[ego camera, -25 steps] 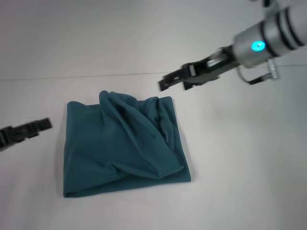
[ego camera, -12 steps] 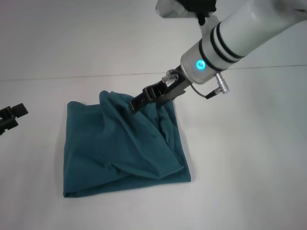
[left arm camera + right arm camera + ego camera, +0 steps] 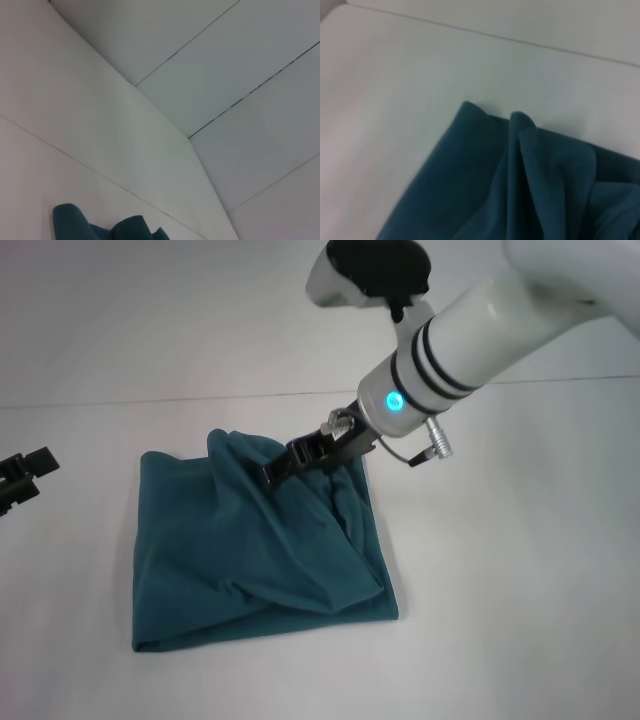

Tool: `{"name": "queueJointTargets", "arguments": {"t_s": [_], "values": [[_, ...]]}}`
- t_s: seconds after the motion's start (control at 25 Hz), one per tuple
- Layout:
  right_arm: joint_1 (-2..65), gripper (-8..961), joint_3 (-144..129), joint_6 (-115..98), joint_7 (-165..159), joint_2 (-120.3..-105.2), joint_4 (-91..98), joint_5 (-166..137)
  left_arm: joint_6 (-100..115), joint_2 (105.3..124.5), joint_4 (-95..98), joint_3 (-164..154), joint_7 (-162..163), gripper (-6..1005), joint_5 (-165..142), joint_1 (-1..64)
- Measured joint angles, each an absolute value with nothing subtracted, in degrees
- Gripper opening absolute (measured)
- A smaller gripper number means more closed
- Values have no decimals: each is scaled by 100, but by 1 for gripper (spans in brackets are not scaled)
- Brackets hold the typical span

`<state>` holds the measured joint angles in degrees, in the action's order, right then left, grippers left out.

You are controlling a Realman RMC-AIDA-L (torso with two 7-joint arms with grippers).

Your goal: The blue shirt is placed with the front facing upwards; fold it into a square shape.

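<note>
Reaching farther over blue shirt (image 3: 260, 550), right hand (image 3: 283, 468).

Shirt (image 3: 530, 185): teal-blue cloth, filling the lower part of the right wrist view and running out of frame at two edges. Surface rumpled, with several raised folds converging toward one end; two soft peaks stand at its far edge. Lies on a table (image 3: 395, 100), pale and plain, with a thin seam line crossing beyond the cloth.
</note>
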<state>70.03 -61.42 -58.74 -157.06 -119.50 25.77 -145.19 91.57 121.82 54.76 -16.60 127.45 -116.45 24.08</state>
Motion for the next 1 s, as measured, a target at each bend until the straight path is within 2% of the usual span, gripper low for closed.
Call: {"name": "queueJointTargets", "arguments": {"t_s": [1.0], "values": [[7104,938,-6385,-4734,-15775,-12027,1719,-14491,9022,12243,5376,-1705,12718,750,-11636,2450]]}}
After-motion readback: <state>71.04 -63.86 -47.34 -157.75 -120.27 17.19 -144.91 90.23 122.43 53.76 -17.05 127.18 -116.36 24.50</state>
